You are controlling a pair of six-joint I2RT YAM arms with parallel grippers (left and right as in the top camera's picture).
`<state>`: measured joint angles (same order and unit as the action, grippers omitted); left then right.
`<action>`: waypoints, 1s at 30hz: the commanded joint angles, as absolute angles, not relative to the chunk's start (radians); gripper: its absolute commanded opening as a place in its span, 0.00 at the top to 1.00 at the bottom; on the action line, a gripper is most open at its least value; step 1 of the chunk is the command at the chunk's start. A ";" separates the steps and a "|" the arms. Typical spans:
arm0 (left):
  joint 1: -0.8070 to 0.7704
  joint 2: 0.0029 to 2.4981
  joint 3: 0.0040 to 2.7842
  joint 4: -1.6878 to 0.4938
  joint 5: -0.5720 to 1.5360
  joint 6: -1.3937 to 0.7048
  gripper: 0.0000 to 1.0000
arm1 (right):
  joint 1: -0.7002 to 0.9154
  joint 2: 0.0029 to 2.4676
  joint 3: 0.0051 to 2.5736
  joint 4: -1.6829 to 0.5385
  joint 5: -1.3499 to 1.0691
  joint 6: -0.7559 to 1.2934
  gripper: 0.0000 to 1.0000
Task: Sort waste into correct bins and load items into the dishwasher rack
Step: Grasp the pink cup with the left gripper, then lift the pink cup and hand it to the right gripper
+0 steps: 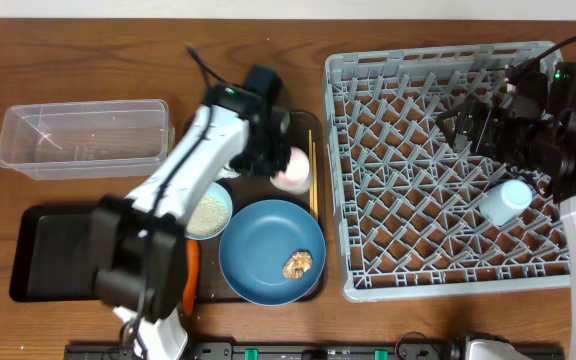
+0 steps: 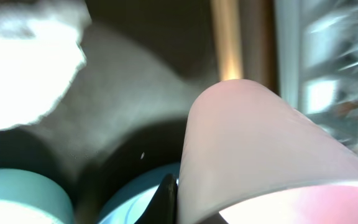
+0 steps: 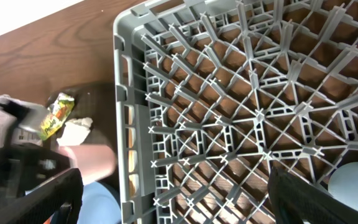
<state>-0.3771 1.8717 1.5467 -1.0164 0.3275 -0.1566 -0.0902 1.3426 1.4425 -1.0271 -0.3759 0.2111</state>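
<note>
Over the brown tray's [image 1: 301, 125] far end, pink cup [image 1: 291, 170] sits at left gripper [image 1: 276, 160]. Left wrist view: one dark finger [image 2: 165, 199] against the cup's side, the other out of frame; the gripper is shut. Only the right wrist view shows both wrapper [image 3: 56, 116] and tissue [image 3: 76, 130] behind the cup; the left arm [image 1: 183, 165] hides them overhead. Right gripper [image 3: 173, 186] spread wide over rack [image 1: 438, 90]; blue cup [image 1: 505, 200] inside.
</note>
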 commanded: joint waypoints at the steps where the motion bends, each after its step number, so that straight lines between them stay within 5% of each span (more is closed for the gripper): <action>1: -0.337 1.742 1.609 -1.003 0.477 -0.126 0.94 | -0.081 1.349 1.451 -1.021 -0.472 0.131 0.12; 7: -0.252 1.663 1.609 -0.961 1.005 -0.037 0.94 | -0.069 1.348 1.451 -1.000 -0.996 -0.178 0.14; 15: -0.220 1.661 1.608 -0.795 1.542 -0.027 0.94 | 0.035 1.348 1.451 -0.845 -1.183 -0.216 0.19; 30: -0.222 1.660 1.608 -0.764 1.571 -0.076 0.94 | 0.245 1.351 1.451 -0.586 -1.173 -0.234 0.21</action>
<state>-0.2241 1.6600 1.6024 -0.7650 1.5360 -0.0631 0.2218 1.3437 1.4425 -0.5922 -1.1557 -0.2173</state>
